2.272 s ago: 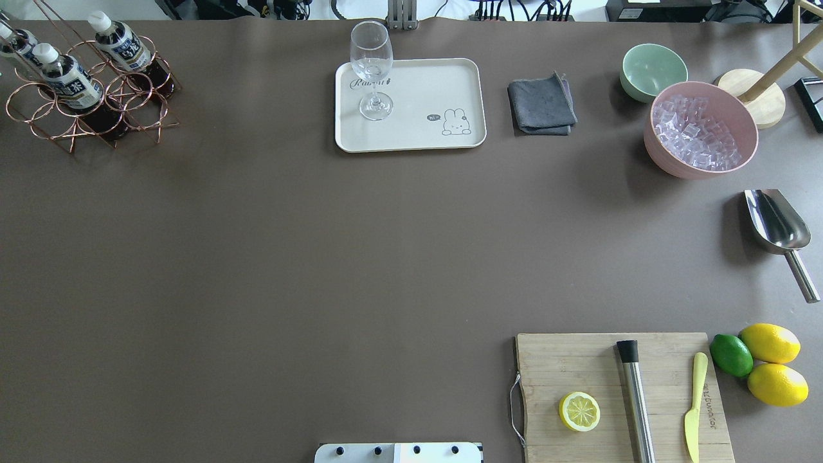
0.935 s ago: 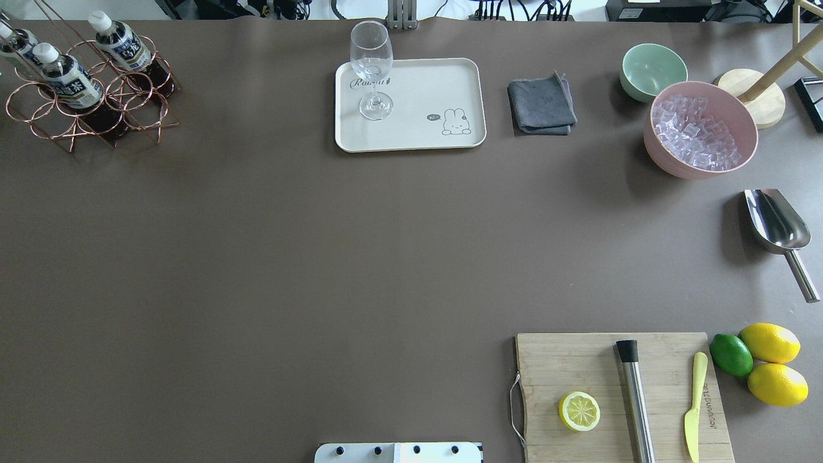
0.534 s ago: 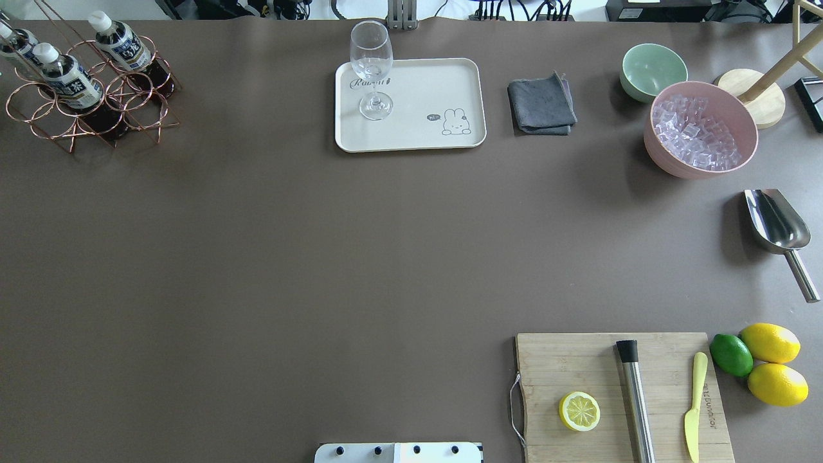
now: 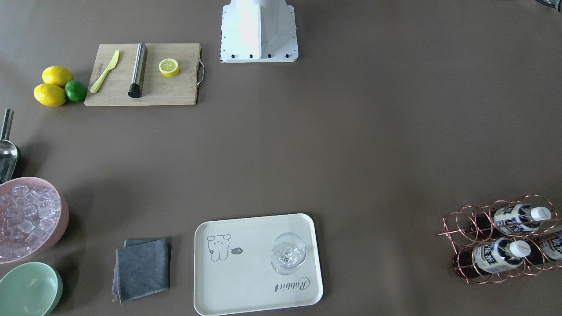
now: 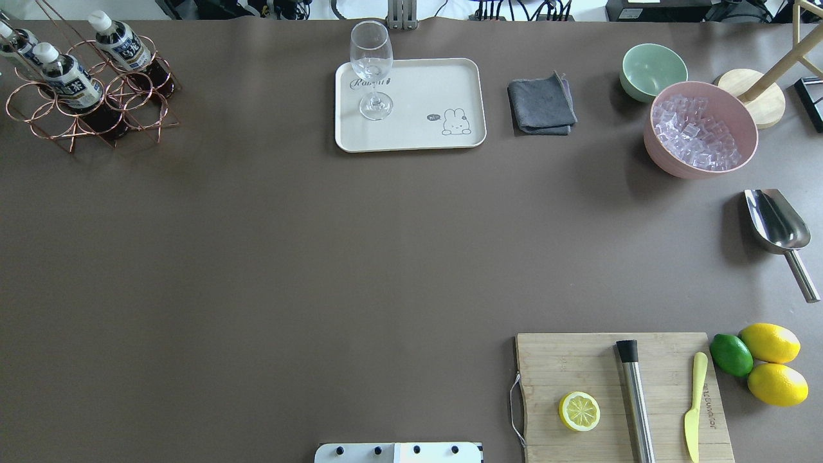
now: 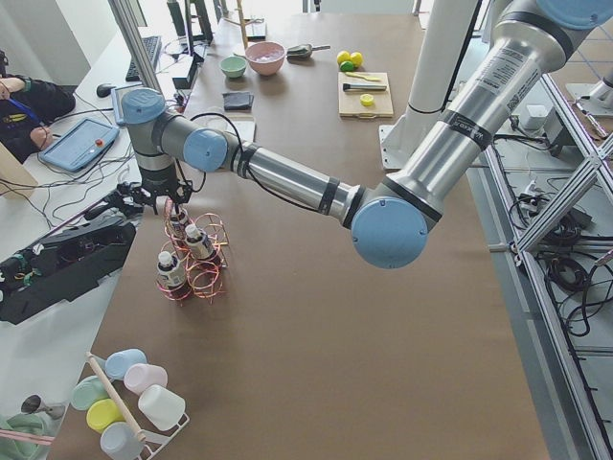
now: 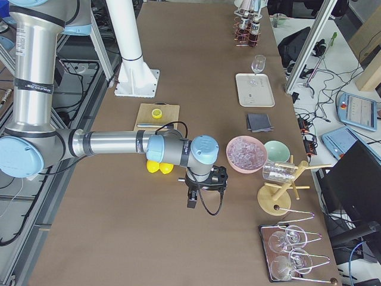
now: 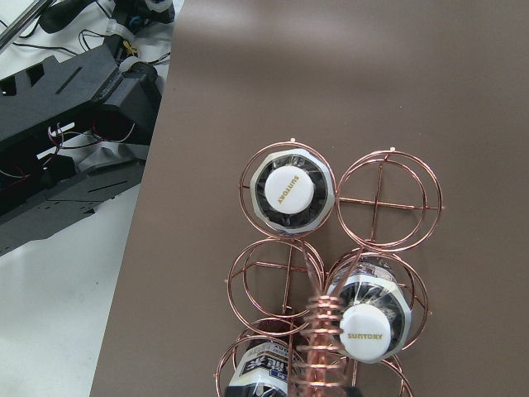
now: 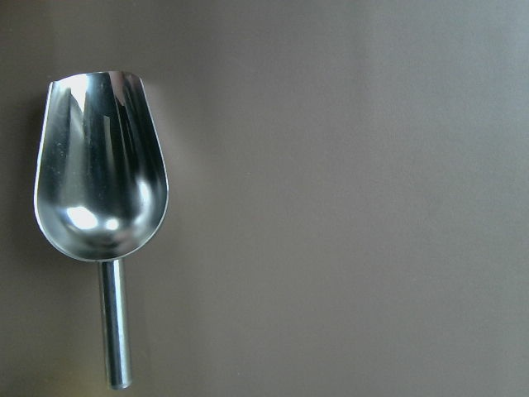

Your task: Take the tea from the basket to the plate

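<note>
Three tea bottles stand in the copper wire basket (image 5: 138,106) at the table's far left: one in the middle (image 5: 67,80), one to its right (image 5: 122,48), one at the view's edge (image 5: 13,42). The left wrist view looks straight down on their white caps (image 8: 290,189). The exterior left view is the only one that shows my left gripper (image 6: 172,201), just above the basket (image 6: 206,283); I cannot tell if it is open. The cream plate (image 5: 424,90) lies at the far middle. My right gripper (image 7: 193,199) hangs above the table near the pink bowl; I cannot tell its state.
A wine glass (image 5: 371,64) stands on the plate's left part. A grey cloth (image 5: 541,104), green bowl (image 5: 652,69) and pink bowl of ice (image 5: 701,128) lie to its right. A steel scoop (image 9: 99,165) lies under the right wrist. The cutting board (image 5: 578,366) is near right.
The bottles in the basket have not shifted. Nothing else on the table has moved.
</note>
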Available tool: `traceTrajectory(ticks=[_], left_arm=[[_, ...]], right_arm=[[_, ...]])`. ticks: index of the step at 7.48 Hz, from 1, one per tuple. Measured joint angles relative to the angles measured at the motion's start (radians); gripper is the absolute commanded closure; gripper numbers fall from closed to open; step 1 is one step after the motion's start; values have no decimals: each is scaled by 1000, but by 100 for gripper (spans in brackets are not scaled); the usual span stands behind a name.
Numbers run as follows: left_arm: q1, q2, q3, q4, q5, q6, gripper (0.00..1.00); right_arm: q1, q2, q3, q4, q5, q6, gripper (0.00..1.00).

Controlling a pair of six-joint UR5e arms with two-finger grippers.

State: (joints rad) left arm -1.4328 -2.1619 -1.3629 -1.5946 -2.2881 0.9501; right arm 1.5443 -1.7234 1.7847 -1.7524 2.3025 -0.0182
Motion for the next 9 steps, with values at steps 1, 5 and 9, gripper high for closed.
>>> traceTrajectory(ticks=[1,5,9], left_arm=[[0,1,-11,1,0,3,100],[-32,32,-139,16,-1,4,100],[-34,134,-466,157,-86,-3,100]], right_arm=[[0,1,0,0,0,1,0],[0,2,-2,0,0,1,0],[0,2,-2,1,-1,3,0]])
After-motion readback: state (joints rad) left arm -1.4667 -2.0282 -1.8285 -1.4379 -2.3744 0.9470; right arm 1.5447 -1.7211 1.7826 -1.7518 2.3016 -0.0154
